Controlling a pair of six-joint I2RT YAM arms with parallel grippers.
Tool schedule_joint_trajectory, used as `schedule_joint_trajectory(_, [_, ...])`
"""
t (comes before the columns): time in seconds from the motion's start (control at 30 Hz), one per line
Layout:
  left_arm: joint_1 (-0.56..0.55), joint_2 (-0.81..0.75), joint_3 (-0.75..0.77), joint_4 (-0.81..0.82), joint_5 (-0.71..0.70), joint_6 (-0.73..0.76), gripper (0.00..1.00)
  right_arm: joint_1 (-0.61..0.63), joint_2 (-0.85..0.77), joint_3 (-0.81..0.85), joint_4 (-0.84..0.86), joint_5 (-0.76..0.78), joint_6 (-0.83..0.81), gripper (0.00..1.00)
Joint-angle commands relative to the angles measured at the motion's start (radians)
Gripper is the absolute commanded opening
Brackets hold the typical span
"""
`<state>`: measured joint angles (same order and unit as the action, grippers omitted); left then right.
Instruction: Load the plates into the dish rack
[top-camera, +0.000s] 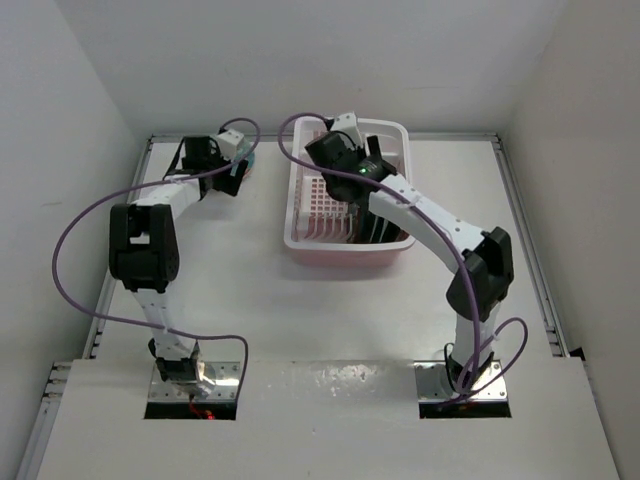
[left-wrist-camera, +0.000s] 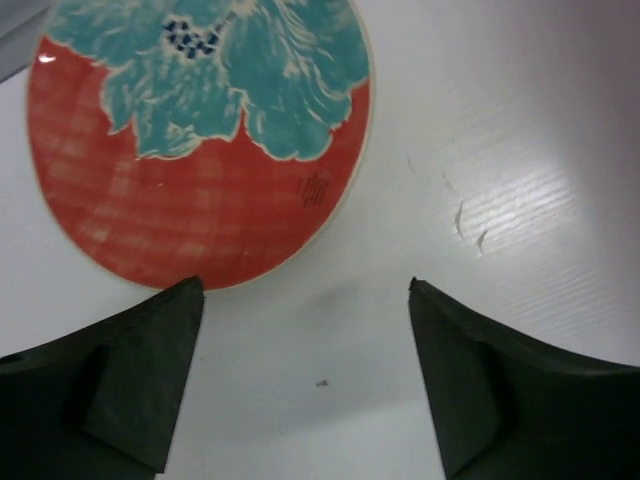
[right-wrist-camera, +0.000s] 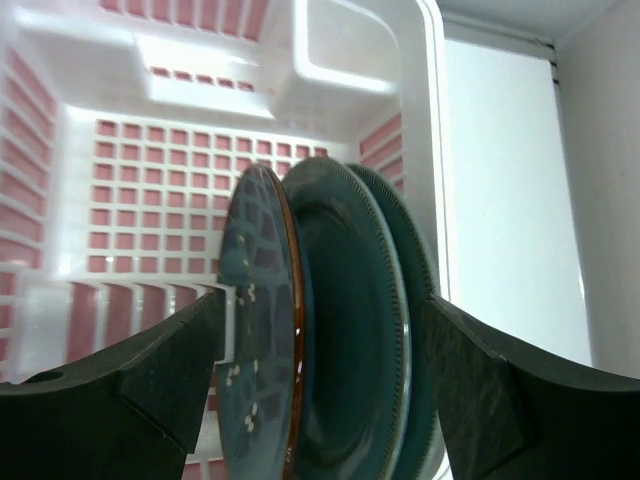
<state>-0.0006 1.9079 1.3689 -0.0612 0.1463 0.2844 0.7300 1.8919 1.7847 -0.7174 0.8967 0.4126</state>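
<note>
The rack (top-camera: 348, 132) sits on the white worktop (left-wrist-camera: 520, 150), far and right of centre. Three plates stand on edge in its near right corner, close together: a dark speckled plate (right-wrist-camera: 255, 330) with a brown rim in front, a dark teal plate (right-wrist-camera: 350, 340) behind it, and a greyer plate (right-wrist-camera: 415, 270) next to the rack's right wall. The right fingers (right-wrist-camera: 130, 390) are spread wide over the rack, one on each side of these plates; I cannot tell whether they touch. Well to the left of the rack, a red plate (left-wrist-camera: 200, 200) with a blue flower centre lies flat on the worktop. The left fingers (left-wrist-camera: 130, 380) hang above the plate's near edge, spread and holding nothing.
</note>
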Motion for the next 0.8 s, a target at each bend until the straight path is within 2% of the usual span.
schedule_joint_trajectory(0.0, [-0.012,0.078,0.084,-0.054,0.033,0.125,0.90,-0.009,-0.093,0.048,0.104,-0.100,-0.070,0.79])
schedule_joint_trajectory(0.07, [-0.012,0.123,0.160,-0.100,0.024,0.136,0.95,-0.015,-0.120,0.050,0.110,-0.140,-0.089,0.79])
schedule_joint_trajectory(0.23, [-0.033,0.273,0.291,-0.132,-0.042,0.231,0.95,-0.040,-0.166,0.021,0.121,-0.232,-0.089,0.79])
schedule_joint_trajectory(0.33, [-0.061,0.334,0.331,-0.132,-0.137,0.304,0.95,-0.053,-0.194,-0.010,0.148,-0.265,-0.095,0.79])
schedule_joint_trajectory(0.37, [-0.077,0.348,0.341,-0.132,-0.208,0.323,0.95,-0.057,-0.211,-0.022,0.159,-0.269,-0.107,0.79])
schedule_joint_trajectory(0.43, [-0.091,0.370,0.341,-0.111,-0.275,0.360,0.92,-0.060,-0.218,-0.033,0.191,-0.281,-0.132,0.79])
schedule_joint_trajectory(0.47, [-0.091,0.370,0.341,-0.098,-0.289,0.360,0.85,-0.063,-0.224,-0.036,0.199,-0.288,-0.138,0.79])
schedule_joint_trajectory(0.57, [-0.091,0.381,0.323,-0.089,-0.300,0.398,0.73,-0.063,-0.231,-0.050,0.233,-0.297,-0.169,0.79])
schedule_joint_trajectory(0.67, [-0.091,0.381,0.323,-0.078,-0.309,0.409,0.51,-0.064,-0.238,-0.062,0.263,-0.308,-0.187,0.79])
schedule_joint_trajectory(0.7, [-0.091,0.390,0.323,-0.078,-0.309,0.409,0.35,-0.063,-0.244,-0.071,0.262,-0.308,-0.193,0.79])
schedule_joint_trajectory(0.77, [-0.091,0.390,0.334,-0.078,-0.300,0.397,0.18,-0.061,-0.254,-0.099,0.286,-0.309,-0.193,0.79])
